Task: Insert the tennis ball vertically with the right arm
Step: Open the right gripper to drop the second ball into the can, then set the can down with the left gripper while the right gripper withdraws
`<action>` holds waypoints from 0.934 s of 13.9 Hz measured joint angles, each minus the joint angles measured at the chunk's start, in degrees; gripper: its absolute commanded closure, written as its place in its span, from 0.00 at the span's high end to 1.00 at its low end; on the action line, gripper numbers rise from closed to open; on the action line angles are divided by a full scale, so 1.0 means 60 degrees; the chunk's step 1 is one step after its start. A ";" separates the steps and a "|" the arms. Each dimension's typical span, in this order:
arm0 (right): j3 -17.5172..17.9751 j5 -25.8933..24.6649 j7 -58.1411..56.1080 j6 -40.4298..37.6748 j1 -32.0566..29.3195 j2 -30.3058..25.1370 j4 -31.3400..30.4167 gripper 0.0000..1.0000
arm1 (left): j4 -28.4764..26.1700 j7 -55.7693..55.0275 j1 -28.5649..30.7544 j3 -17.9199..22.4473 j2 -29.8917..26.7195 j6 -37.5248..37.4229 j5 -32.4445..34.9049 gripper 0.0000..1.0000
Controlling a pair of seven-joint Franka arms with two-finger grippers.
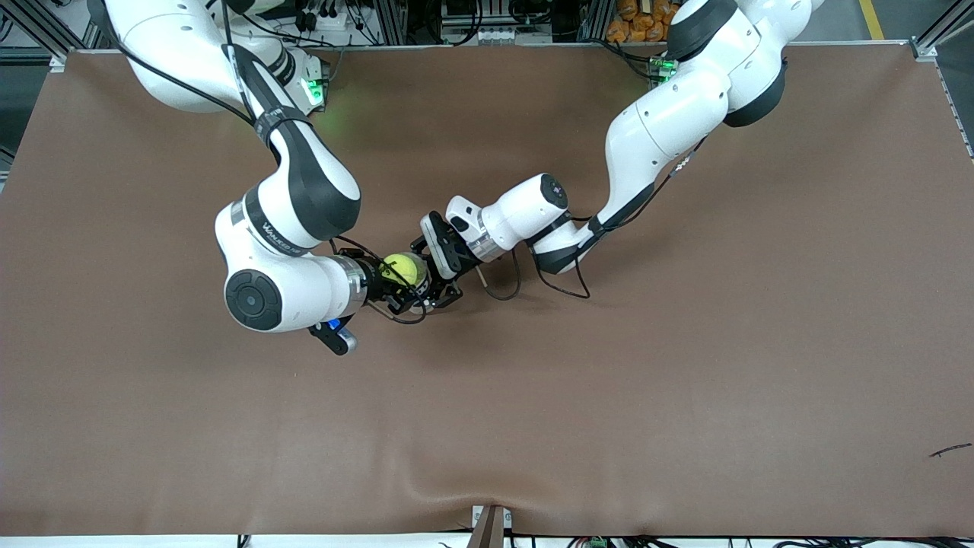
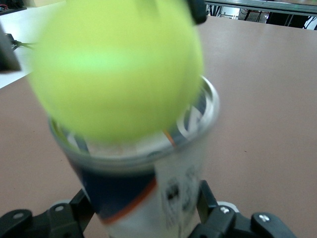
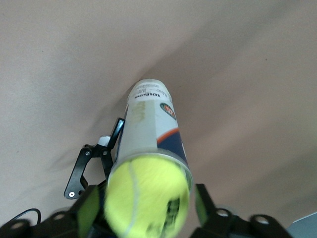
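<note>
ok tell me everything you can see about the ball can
The can is a clear plastic tube with a white and dark blue label and an orange stripe. It is held upright with its mouth open, clamped low down by the left gripper. A yellow-green ball sits at its rim, partly in the mouth. The right gripper flanks the ball with its fingers spread.

The tennis ball (image 3: 147,193) sits at the open mouth of the can (image 3: 150,131), between the spread fingers (image 3: 88,203) of the right gripper (image 3: 143,201). The can is held upright above the table (image 1: 685,365), clasped lower down by the left gripper (image 1: 435,293).
</note>
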 measured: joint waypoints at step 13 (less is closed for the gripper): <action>-0.0834 -0.0700 -0.5732 0.0797 -0.2361 -0.0538 0.0991 1.00 | -0.0104 -0.0016 0.0044 0.0000 -0.0001 -0.0003 0.0000 1.00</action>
